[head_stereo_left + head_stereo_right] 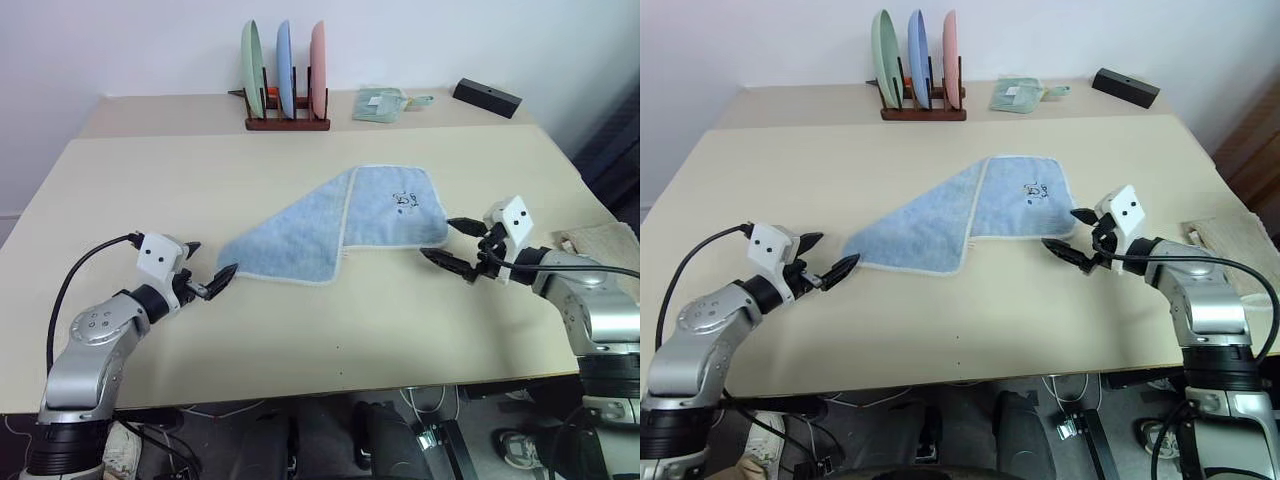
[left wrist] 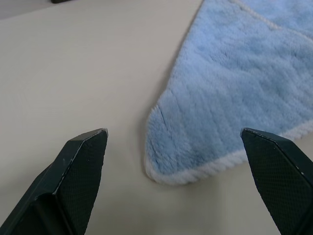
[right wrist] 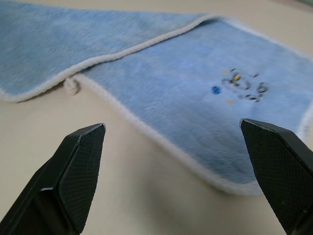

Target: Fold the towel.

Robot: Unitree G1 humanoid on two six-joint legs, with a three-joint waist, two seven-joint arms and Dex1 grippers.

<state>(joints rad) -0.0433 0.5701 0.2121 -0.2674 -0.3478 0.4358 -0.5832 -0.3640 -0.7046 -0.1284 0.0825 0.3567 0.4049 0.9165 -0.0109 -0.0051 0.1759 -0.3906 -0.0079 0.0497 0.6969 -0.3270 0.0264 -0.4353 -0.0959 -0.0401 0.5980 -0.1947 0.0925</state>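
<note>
In front of me, the beige table (image 1: 300, 330) carries the towel (image 1: 340, 225) at centre; along the far edge: plate rack (image 1: 287, 122), pale green cloth (image 1: 380, 104), black box (image 1: 487, 97); a beige towel (image 1: 605, 240) at my right

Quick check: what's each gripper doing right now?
Left gripper: open, holding nothing, near the towel.
Right gripper: open, holding nothing.

Pretty bright, even light all over, no harsh glare on the worktop (image 1: 300, 330). Shadows are soft and faint, just a thin one under the towel (image 1: 340, 225) edge. Head views are sharp; the right wrist view goes soft, embroidered mark (image 3: 242, 85) smeared.
</note>
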